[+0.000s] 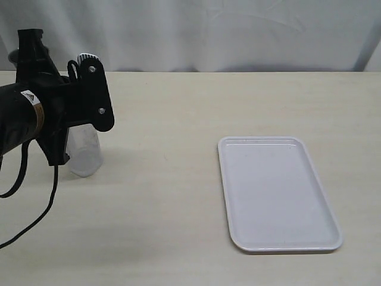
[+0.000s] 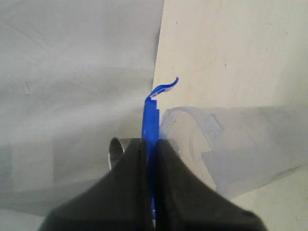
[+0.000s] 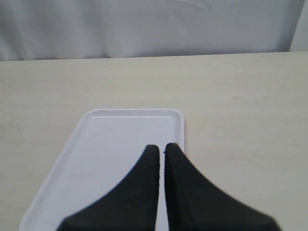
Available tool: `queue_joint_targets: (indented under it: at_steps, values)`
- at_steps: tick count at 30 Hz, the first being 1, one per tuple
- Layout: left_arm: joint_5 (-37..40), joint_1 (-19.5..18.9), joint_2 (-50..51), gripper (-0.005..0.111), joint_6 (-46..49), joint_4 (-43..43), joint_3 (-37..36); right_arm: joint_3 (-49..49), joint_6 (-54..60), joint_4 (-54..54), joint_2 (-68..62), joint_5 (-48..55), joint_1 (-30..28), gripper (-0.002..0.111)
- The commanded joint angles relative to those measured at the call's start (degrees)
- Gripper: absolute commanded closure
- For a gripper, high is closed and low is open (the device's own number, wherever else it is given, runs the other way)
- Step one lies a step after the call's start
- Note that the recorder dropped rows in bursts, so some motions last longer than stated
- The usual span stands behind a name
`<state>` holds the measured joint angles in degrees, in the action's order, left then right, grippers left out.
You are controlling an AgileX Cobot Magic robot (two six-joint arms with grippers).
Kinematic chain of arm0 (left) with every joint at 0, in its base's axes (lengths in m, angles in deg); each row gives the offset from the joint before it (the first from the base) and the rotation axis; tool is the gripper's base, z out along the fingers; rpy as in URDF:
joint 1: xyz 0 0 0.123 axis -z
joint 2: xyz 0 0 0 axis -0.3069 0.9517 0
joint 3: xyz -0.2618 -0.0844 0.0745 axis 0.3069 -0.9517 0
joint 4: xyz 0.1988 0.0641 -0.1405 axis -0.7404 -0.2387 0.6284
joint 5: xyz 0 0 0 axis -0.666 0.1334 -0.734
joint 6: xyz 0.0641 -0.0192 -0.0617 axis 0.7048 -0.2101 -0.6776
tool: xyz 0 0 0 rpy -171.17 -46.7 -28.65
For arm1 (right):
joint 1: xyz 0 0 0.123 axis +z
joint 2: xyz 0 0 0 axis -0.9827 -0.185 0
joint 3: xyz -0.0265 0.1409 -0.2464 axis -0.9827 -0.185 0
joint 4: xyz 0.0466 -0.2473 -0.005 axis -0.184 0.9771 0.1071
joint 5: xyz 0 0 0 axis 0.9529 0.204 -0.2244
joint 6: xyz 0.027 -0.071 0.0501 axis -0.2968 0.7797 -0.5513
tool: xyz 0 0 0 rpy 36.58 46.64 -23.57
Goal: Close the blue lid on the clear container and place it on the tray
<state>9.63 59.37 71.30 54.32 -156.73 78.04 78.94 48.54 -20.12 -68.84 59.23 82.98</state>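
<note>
Black arm (image 1: 65,113), trailing black cable (image 1: 55,182)

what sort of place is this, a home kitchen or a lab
Most likely a robot test bench in a lab, not a kitchen: a plain beige table, a pale curtain hung as backdrop, and a cabled robot arm.

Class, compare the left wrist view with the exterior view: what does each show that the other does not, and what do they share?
Only the left wrist view shows the blue lid, pinched edge-on between the fingers of the left gripper, and a curved metal rim just behind them. Only the exterior view shows the tray, lying well away from the arm. Both show the clear container, the table and the pale backdrop.
</note>
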Motion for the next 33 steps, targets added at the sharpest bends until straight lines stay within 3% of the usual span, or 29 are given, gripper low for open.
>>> queue_joint_targets:
  at_steps: [1,7,14,33]
  values:
    - [-0.46,0.53,-0.35,0.107,1.51,3.48,-0.12,-0.20,-0.09,0.02,-0.03,-0.21,0.22,0.104]
    - [-1.02,0.53,-0.35,0.107,1.80,7.34,-0.12,-0.20,-0.09,0.02,-0.03,-0.21,0.22,0.104]
    - [-1.75,0.53,-0.35,0.107,9.90,17.70,-0.12,-0.20,-0.09,0.02,-0.03,-0.21,0.22,0.104]
    - [-2.42,0.53,-0.35,0.107,10.09,19.75,-0.12,-0.20,-0.09,0.02,-0.03,-0.21,0.22,0.104]
